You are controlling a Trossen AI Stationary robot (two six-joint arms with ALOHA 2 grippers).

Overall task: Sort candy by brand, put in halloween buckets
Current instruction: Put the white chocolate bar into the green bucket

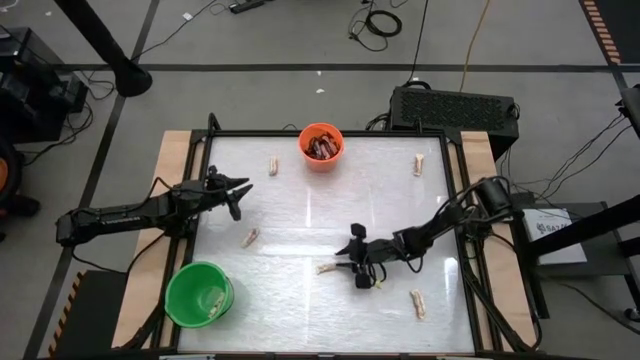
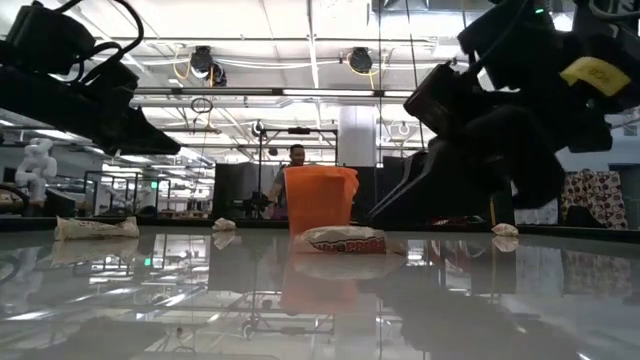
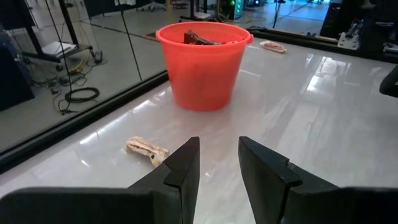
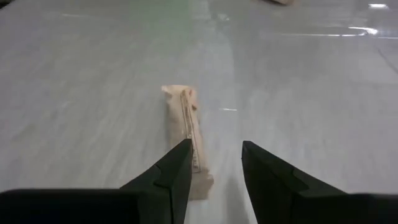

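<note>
My right gripper [image 1: 347, 263] is open, low over the table's near middle. A pale cream-tan candy [image 4: 186, 134] lies flat just ahead of its fingers, with its near end beside one fingertip [image 4: 180, 163]; I cannot see any touch. The high view shows this candy [image 1: 326, 267] too. My left gripper [image 1: 243, 195] is open at the table's left and points at the orange bucket [image 3: 204, 62], with another pale candy [image 3: 146, 149] lying close before it. The orange bucket [image 1: 321, 145] holds dark brown-red bars. The green bucket [image 1: 199, 293] holds pale pieces.
More pale candies lie flat on the white table: one near the orange bucket [image 1: 272, 165], one at far right [image 1: 418, 164], one at left middle [image 1: 250, 237], one at near right [image 1: 418, 303]. A raised black frame [image 1: 300, 133] edges the table. A person stands far behind.
</note>
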